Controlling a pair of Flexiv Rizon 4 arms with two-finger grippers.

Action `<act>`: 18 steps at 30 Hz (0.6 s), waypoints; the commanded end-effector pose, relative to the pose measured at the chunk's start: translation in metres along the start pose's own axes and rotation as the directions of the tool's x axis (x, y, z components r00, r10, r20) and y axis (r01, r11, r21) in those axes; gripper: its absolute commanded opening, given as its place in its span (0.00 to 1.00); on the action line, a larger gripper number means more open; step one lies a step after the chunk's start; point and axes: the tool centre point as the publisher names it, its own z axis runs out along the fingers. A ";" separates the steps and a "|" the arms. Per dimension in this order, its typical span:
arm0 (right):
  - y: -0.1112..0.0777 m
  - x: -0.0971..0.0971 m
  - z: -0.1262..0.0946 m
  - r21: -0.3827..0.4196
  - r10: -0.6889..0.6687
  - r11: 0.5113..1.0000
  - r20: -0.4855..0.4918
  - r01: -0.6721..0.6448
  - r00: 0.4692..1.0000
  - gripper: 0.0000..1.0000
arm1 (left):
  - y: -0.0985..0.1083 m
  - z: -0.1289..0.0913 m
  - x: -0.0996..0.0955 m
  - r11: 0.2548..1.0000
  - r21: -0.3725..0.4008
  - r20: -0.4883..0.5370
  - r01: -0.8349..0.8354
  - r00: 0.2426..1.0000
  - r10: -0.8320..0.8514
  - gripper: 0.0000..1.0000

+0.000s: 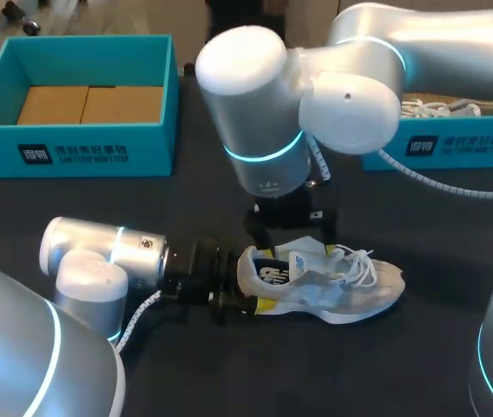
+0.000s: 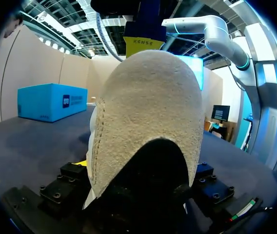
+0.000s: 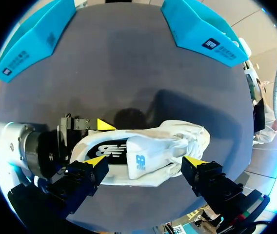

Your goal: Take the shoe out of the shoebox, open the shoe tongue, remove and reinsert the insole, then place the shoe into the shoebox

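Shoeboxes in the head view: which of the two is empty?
The left shoebox: only its brown cardboard floor shows inside. The right shoebox holds a white item.

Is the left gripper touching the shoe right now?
Touching: the left wrist view shows the shoe's heel wedged in the left gripper, against both its fingers.

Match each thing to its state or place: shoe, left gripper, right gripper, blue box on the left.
Things:
1 shoe
2 left gripper
3 right gripper
4 blue box on the left

States:
A open, above the shoe
B shut on the shoe
C nothing inside
D lying on the table

Pairs: 1-D, 2-B, 3-A, 4-C
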 end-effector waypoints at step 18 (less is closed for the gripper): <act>-0.009 0.002 0.021 -0.010 0.082 0.997 0.109 -0.081 0.991 1.00 | 0.000 0.001 0.000 1.000 -0.001 0.002 0.000 1.000 0.000 0.00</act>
